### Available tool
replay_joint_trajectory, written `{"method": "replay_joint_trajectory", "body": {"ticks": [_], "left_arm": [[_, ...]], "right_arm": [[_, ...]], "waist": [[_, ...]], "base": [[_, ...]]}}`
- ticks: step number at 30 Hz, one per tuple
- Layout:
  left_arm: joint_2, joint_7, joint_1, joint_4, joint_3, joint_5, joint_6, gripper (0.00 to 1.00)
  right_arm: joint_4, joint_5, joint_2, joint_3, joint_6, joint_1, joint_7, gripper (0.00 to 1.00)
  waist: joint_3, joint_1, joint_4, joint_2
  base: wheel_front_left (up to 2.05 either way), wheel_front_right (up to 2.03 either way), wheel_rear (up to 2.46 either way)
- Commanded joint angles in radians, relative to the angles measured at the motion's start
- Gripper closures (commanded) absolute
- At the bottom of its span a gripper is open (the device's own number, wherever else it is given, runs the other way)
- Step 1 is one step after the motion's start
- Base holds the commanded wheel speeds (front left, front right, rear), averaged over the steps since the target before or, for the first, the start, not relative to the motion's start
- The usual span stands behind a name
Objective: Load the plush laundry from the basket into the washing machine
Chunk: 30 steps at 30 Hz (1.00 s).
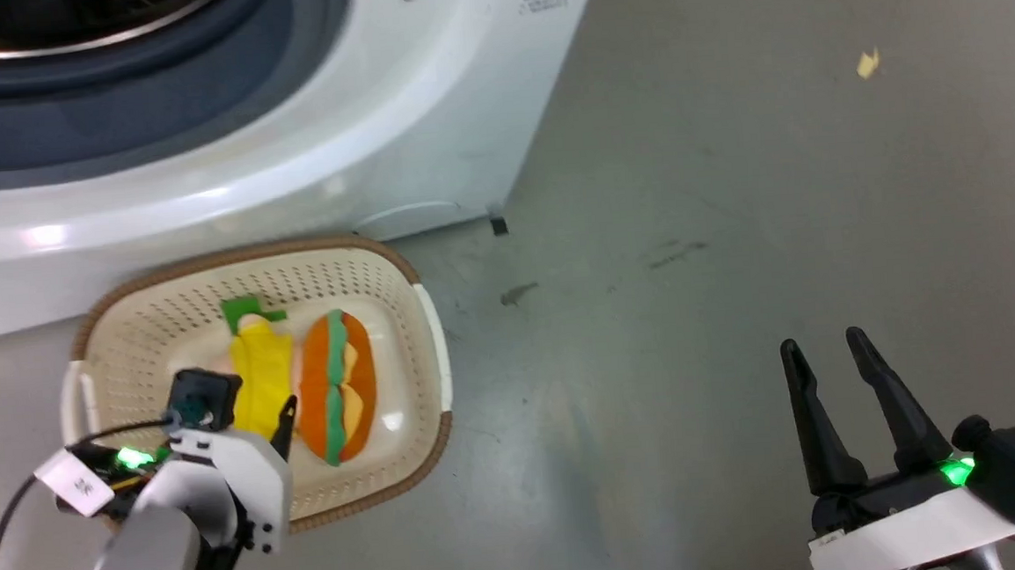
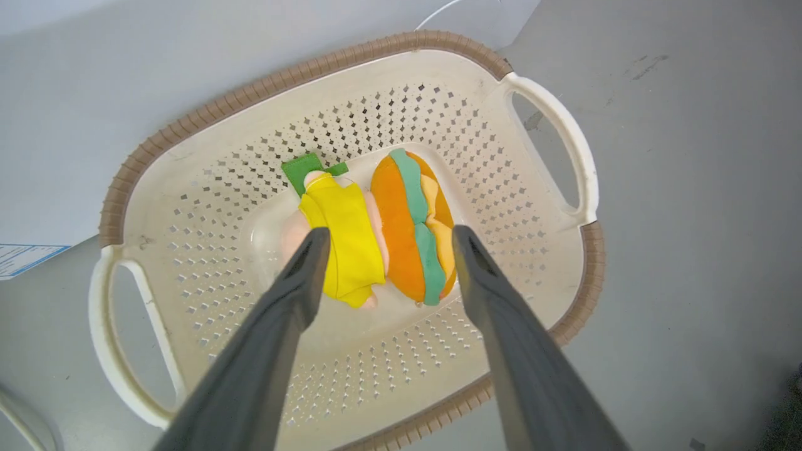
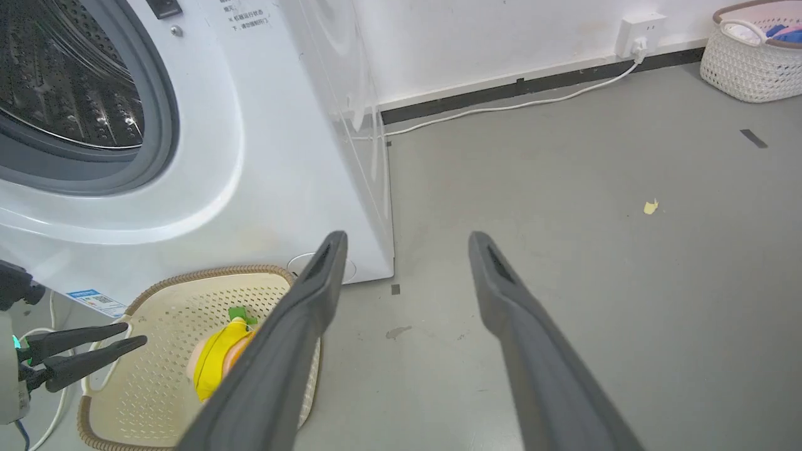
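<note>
Nearest us, at the right, the right gripper (image 1: 821, 342) rests over bare floor, well apart from the work, its two fingers spread and holding nothing. At the near left, the left gripper (image 2: 390, 233) hangs over the basket (image 2: 351, 62), fingers likewise parted and empty. In its wrist view the fingers bracket both toys, and we judge it to be above them rather than touching, though height is hard to read here.

The basket sits on the floor just in front of the washing machine (image 1: 290, 184). The plush laundry lies on its bottom, the doll (image 2: 344, 244) on the left and the bun-shaped plush (image 2: 401, 250) on the right, touching. We count two toys, two grippers and one washing machine.

Both toys look light, soft and compressible, neither fragile nor slippery. We expect the fabric to give under the fingers, so a grip across the thick middle of a body should hold better than a pinch at the doll's thin green trim (image 2: 304, 172). Taking one at a time seems safer, since they lie pressed together.

Beyond, the steel drum (image 3: 56, 81) shows inside its grey seal (image 1: 109, 107). Farthest right, by the wall, stands a second, woven basket (image 3: 752, 56), making two baskets in all.
</note>
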Motion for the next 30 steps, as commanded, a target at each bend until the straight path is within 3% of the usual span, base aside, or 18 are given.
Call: {"method": "replay_joint_trajectory", "body": {"ticks": [1, 30], "left_arm": [[0.017, 0.006, -0.035, 0.026, -0.014, -0.018, 0.000, 0.00], [0.187, 0.144, -0.341, 0.280, -0.216, -0.045, -0.011, 0.00]], "right_arm": [[-0.010, 0.016, 0.000, 0.010, 0.000, -0.010, -0.011, 0.00], [-0.056, 0.168, 0.000, 0.070, 0.001, -0.017, -0.072, 0.00]], "waist": [[0.028, -0.0001, -0.019, 0.0000], [0.297, -0.0001, -0.139, 0.0000]], "base": [[0.00, 0.00, 0.00], [0.00, 0.00, 0.00]]}}
